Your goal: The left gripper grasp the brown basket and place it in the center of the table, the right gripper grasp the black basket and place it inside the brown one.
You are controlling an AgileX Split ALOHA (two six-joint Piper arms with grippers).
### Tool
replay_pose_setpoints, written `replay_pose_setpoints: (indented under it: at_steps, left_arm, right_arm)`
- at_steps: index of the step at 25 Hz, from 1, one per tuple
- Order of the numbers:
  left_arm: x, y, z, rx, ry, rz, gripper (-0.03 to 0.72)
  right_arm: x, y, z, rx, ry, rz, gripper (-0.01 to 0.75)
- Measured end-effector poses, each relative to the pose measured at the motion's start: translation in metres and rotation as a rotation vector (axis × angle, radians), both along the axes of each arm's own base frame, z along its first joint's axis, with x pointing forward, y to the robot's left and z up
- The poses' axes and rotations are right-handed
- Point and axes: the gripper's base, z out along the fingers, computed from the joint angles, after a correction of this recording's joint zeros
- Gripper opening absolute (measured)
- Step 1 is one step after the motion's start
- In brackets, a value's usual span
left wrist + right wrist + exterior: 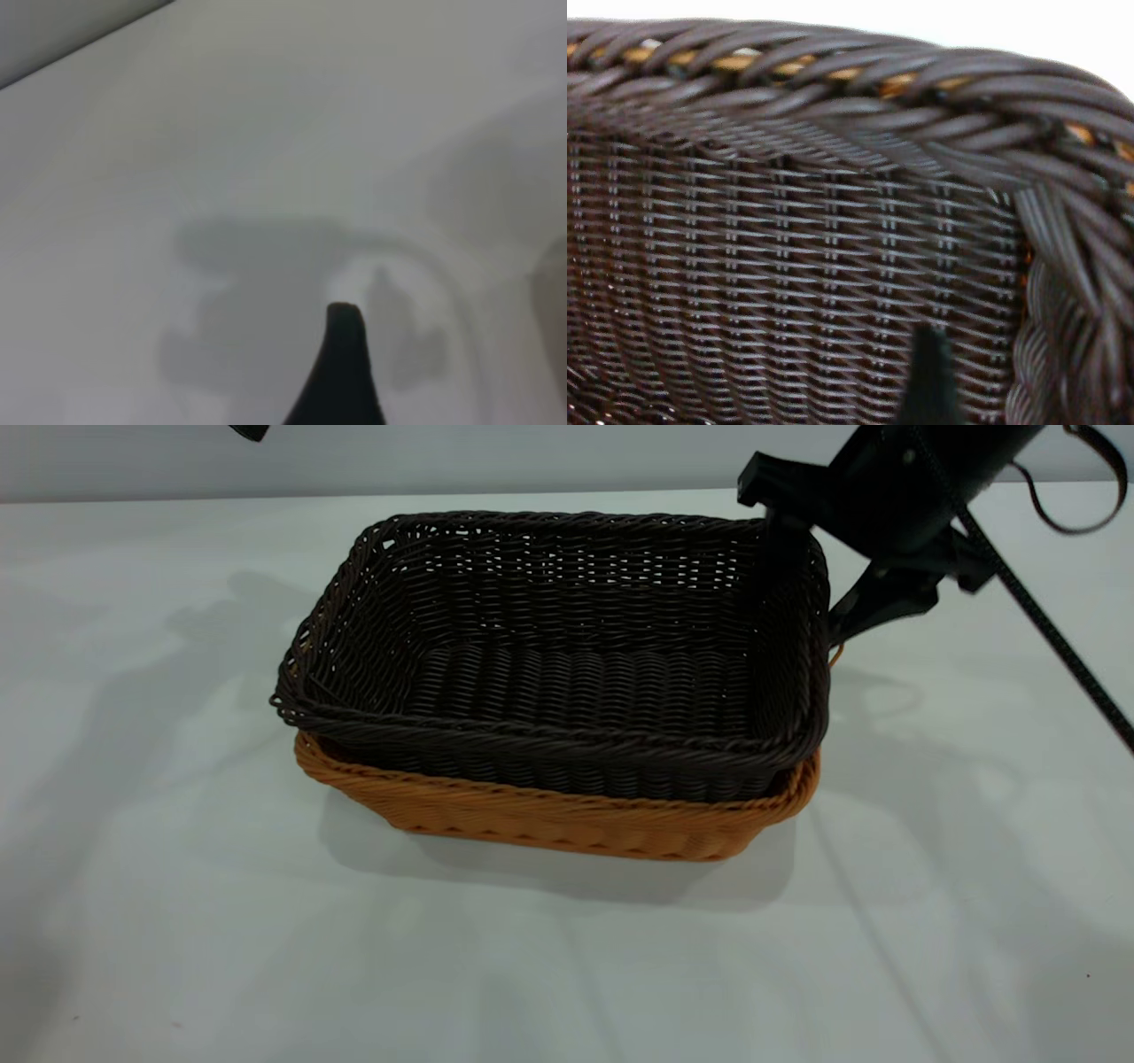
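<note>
The black basket [567, 664] sits nested inside the brown basket [567, 819] in the middle of the table [177, 921]. Only the brown basket's orange rim and front wall show beneath it. My right gripper [811, 593] straddles the black basket's right short wall, one finger inside [781, 545] and one outside. In the right wrist view the inner finger [928, 376] stands a little apart from the braided rim [1063, 292], so the jaws are open. My left gripper [248, 432] is raised at the far left; a dark part of it [341, 372] hangs over bare table.
The right arm and its cable [1045, 629] reach in from the far right. The table's far edge [177, 500] runs along the back.
</note>
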Motion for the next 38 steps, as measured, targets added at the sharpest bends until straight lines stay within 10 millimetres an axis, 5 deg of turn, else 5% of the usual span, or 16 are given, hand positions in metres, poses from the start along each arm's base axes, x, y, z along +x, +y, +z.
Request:
replay_pose_setpoints:
  at_steps: [4,7,11,17,23,26,31,38]
  left_arm:
    - [-0.013,0.0,0.046,0.0,-0.049,-0.023,0.572]
    - [-0.03,0.001,0.099,-0.009,-0.142,-0.032,0.572]
    - [-0.066,0.002,0.168,-0.019,-0.257,-0.05,0.572]
    - [-0.133,0.002,0.236,-0.069,-0.285,-0.055,0.572]
    - [-0.2,0.004,0.277,-0.168,-0.236,0.026,0.572]
    - [-0.226,0.005,0.282,-0.19,-0.191,0.044,0.572]
    - [-0.257,0.007,0.261,-0.206,-0.08,0.079,0.572]
    - [-0.318,0.01,0.207,-0.203,0.045,0.095,0.572]
  right_arm:
    - [0.018,-0.011,0.043,-0.052,-0.149,0.067,0.64]
    - [0.024,-0.022,0.094,-0.085,-0.264,0.107,0.654]
    - [0.008,-0.029,0.172,-0.131,-0.427,0.168,0.641]
    - [-0.056,-0.044,0.28,-0.141,-0.667,0.186,0.618]
    - [-0.156,-0.061,0.344,-0.139,-0.734,0.274,0.593]
    - [-0.201,-0.069,0.364,-0.138,-0.788,0.296,0.591]
    - [-0.268,-0.081,0.371,-0.121,-0.863,0.315,0.59]
    - [-0.33,-0.09,0.308,-0.097,-0.81,0.361,0.59]
